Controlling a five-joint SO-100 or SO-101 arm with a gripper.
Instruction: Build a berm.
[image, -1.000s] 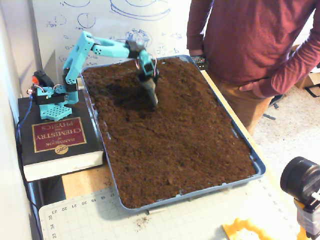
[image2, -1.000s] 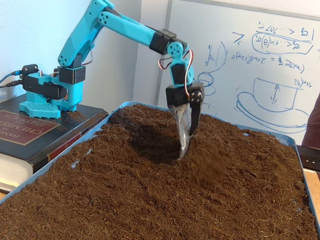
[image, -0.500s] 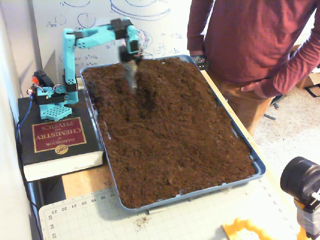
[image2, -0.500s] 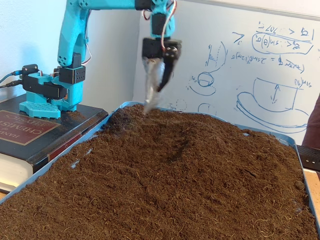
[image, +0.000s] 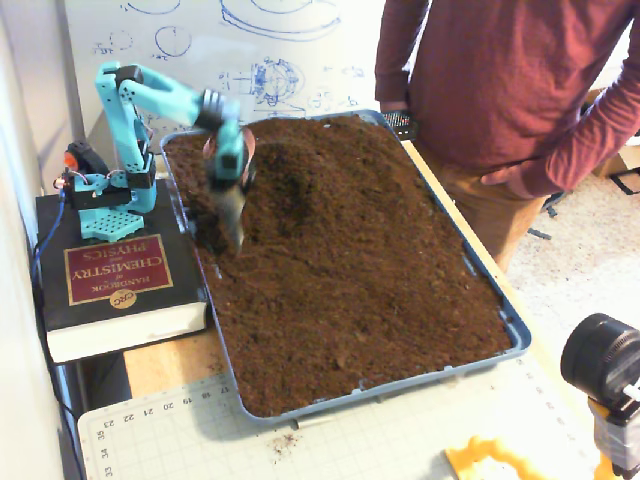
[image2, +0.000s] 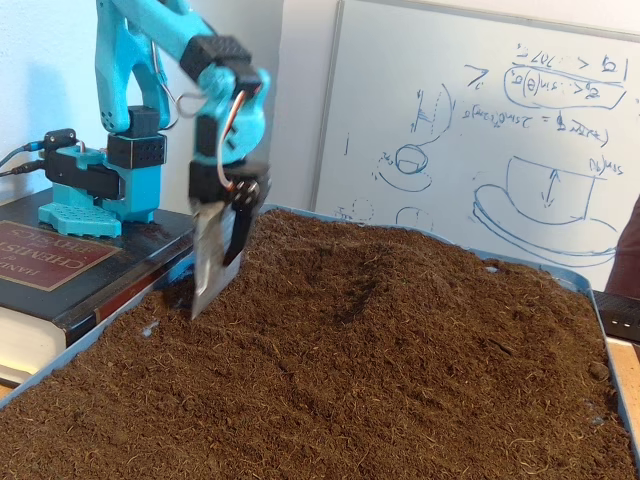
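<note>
A blue tray (image: 515, 335) is filled with dark-brown crumbly soil. The berm (image: 335, 160) is a raised hump of soil at the tray's far middle, with a shadowed hollow (image: 282, 188) on its left; in the low fixed view the berm (image2: 430, 285) rises right of the hollow (image2: 345, 280). My teal arm's gripper (image: 233, 228) points down at the tray's left edge. Its grey scoop blade (image2: 212, 262) has its tip in the soil there, and the gripper (image2: 207, 300) looks shut with nothing held.
The arm's base (image: 100, 195) stands on a thick book (image: 115, 275) left of the tray. A person in a red shirt (image: 500, 80) stands at the far right corner. A whiteboard (image2: 480, 120) stands behind. A camera lens (image: 600, 360) and a cutting mat (image: 330, 440) sit in front.
The gripper lifted out of the hollow at the tray's far middle, swung left and came down at the left edge, where its blade now touches the soil.
</note>
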